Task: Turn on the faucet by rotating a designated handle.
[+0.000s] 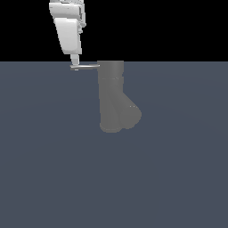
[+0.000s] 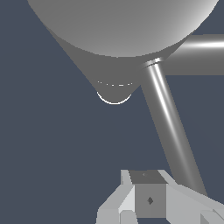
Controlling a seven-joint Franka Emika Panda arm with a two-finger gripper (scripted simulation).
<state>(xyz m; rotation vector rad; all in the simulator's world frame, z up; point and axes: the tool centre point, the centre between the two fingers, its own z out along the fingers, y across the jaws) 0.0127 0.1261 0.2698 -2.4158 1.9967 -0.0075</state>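
The faucet [image 1: 111, 95] is a matte grey upright cylinder with a stubby spout branching low towards the exterior view's right. Its handle [image 1: 85, 67], a thin light-grey rod, sticks out sideways from the top towards the exterior view's left. My white gripper [image 1: 75, 66] comes down from above, with its fingertips at the handle's outer end. In the wrist view the faucet body [image 2: 118, 30] fills the far part and the handle [image 2: 168, 116] runs from it to just beside my fingers [image 2: 131, 199]. The gripper [image 2: 148, 205] looks shut and holds nothing. I cannot tell whether it touches the rod.
The faucet stands on a flat dark blue-grey floor [image 1: 53, 169]. In the wrist view a thicker grey bar [image 2: 197, 54] leaves the faucet body sideways beside the handle's root. Nothing else shows.
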